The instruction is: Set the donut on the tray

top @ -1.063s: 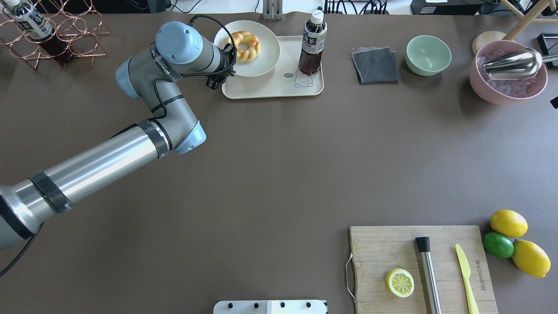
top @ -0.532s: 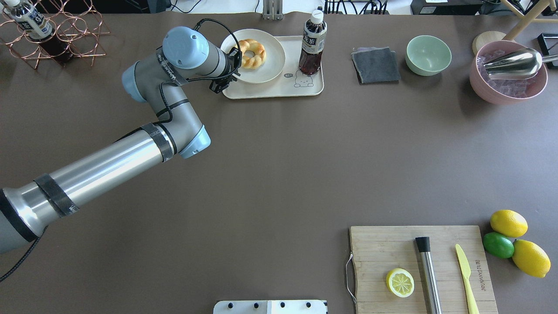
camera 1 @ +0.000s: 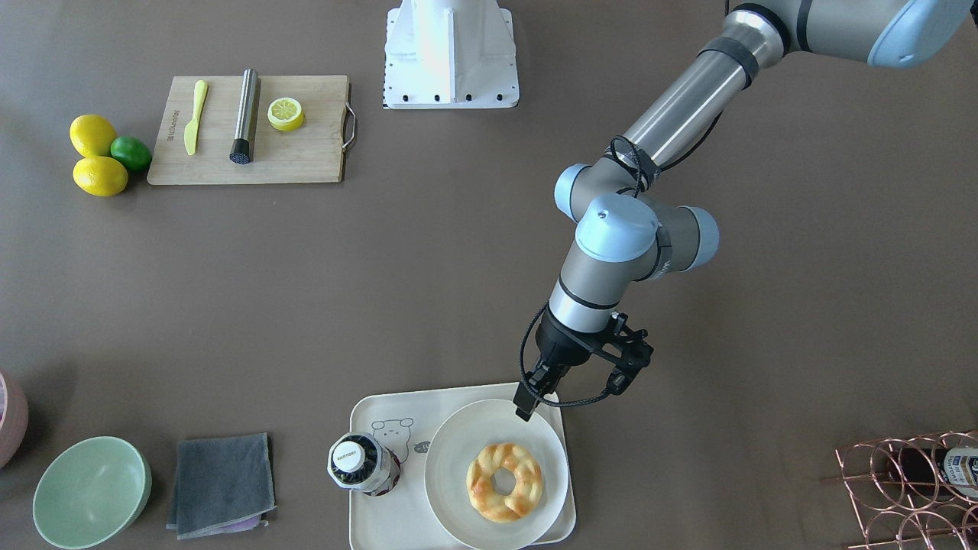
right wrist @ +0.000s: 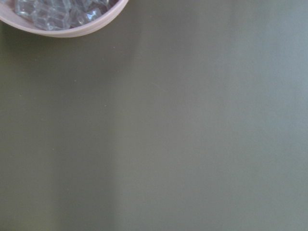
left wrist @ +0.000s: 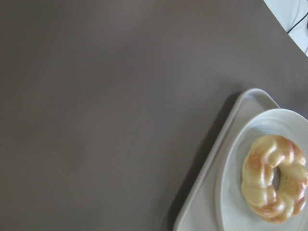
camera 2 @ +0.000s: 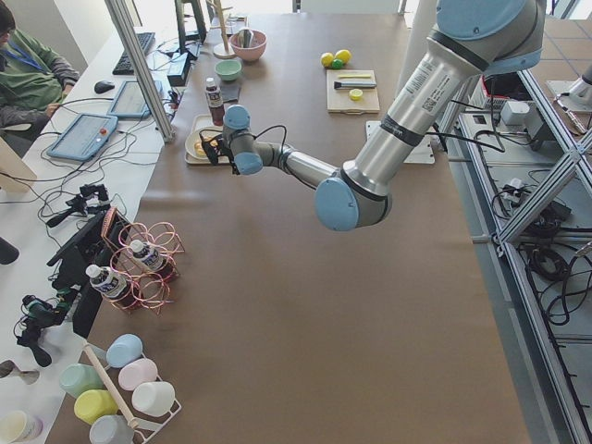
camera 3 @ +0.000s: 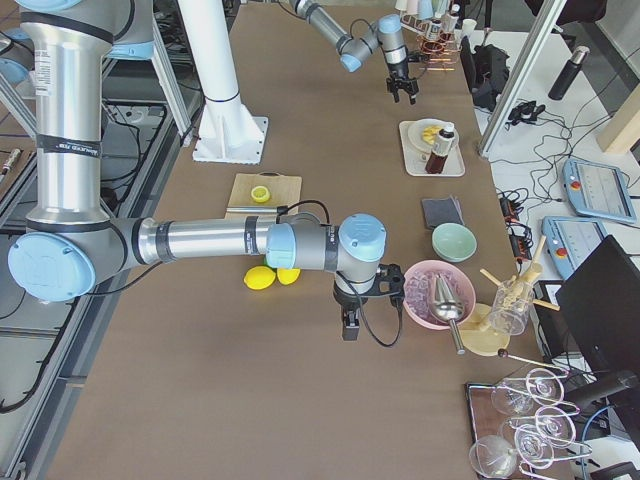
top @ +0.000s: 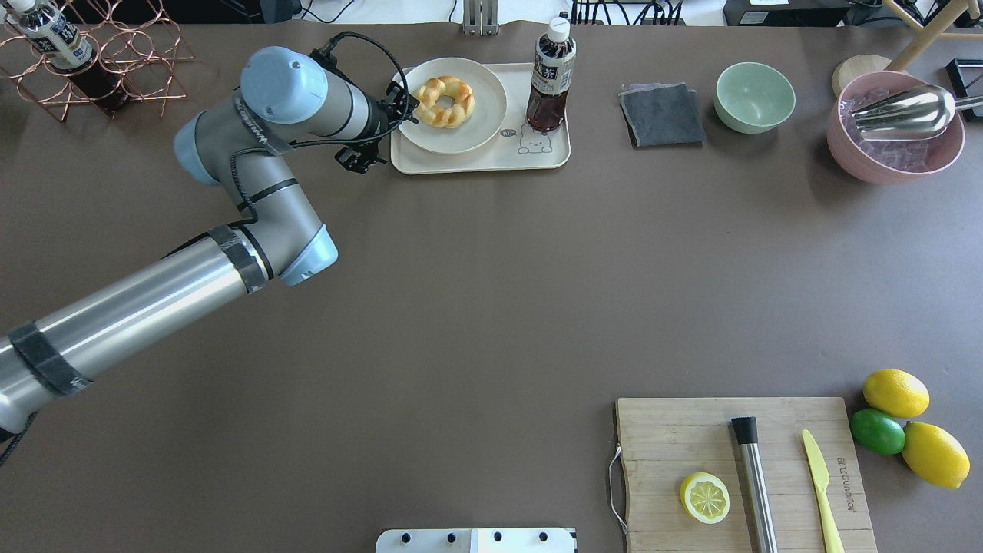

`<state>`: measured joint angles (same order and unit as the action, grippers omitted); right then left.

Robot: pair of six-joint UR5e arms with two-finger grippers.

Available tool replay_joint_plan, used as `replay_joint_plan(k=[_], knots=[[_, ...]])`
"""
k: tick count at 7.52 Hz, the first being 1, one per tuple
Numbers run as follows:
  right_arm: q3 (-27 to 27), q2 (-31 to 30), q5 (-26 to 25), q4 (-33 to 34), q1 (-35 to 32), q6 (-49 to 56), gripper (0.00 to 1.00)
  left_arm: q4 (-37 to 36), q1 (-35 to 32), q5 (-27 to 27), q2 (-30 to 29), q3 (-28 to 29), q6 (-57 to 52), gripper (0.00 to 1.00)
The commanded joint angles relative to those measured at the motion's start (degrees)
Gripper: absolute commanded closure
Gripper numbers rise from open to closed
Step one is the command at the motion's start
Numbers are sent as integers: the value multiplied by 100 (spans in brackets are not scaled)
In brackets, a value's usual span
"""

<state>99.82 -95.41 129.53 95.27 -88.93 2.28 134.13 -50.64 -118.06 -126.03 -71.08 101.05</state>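
Note:
The donut (top: 443, 101) is a golden twisted ring lying on a round white plate (top: 478, 123). The plate sits on the left part of the cream tray (top: 484, 159) with the bear drawing. The donut also shows in the front-facing view (camera 1: 504, 483) and the left wrist view (left wrist: 274, 178). My left gripper (camera 1: 526, 405) hovers at the plate's rim on the tray's left side, seen edge-on, holding nothing. My right gripper (camera 3: 349, 325) shows only in the exterior right view, low beside the pink bowl; it is open.
A dark tea bottle (top: 549, 77) stands on the tray's right part. A grey cloth (top: 662, 115), a green bowl (top: 755, 97) and a pink ice bowl (top: 895, 157) lie to the right. A copper bottle rack (top: 92, 61) is far left, and a cutting board (top: 737, 476) near right.
The plate with the donut slid right, fully onto the tray. My left arm then drew back to the left, away from the plate.

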Motion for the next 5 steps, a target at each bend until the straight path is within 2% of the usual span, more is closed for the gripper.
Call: replay_joint_plan(k=[1, 3, 5], knots=[[-67, -56, -288, 0, -54, 0, 0, -262, -1102, -1225, 1339, -720, -2413, 1], [-111, -48, -287, 0, -54, -9, 0, -1121, -1989, -1386, 2237, -863, -5378, 1], [-164, -47, -261, 0, -54, -26, 0, -2035, -2929, -1386, 2757, -863, -8011, 1]])
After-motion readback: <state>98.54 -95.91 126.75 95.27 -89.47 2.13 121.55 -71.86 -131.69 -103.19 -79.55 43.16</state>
